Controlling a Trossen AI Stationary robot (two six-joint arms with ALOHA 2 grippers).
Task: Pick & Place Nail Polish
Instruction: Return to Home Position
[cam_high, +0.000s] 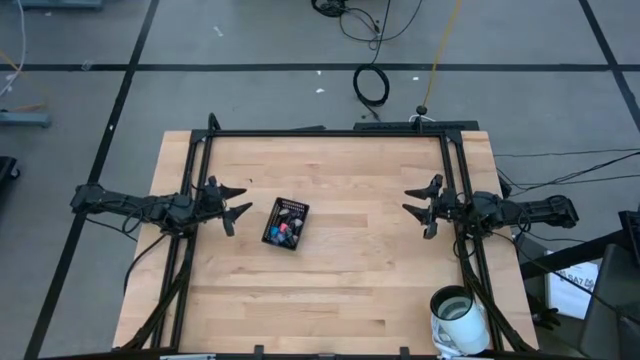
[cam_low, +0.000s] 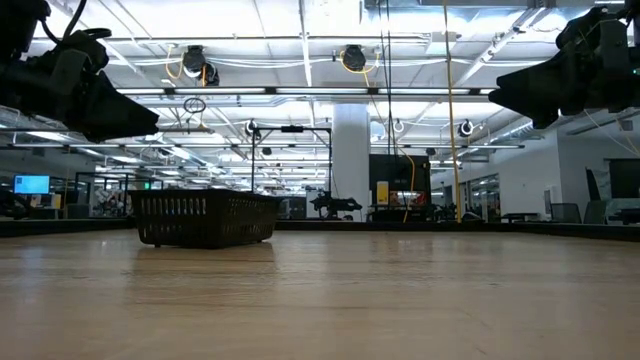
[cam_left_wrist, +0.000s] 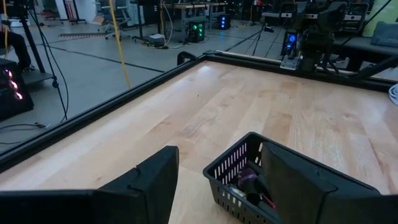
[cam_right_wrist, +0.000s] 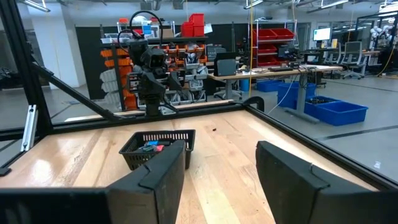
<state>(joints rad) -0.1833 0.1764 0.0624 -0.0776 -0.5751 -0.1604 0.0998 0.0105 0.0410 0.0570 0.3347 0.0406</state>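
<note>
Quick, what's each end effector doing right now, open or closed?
Left end effector: open, holding nothing.
Right end effector: open, holding nothing.

Black basket, wooden table, white container

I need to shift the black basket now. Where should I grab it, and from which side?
Probably by the basket wall facing the left claw, which sits open just beside it. Come down from above, one finger inside and one outside: the top is open and the upright wall looks thin enough to pinch. Keep clear of the nail polish bottles inside. The right claw is open, far across the table.
</note>
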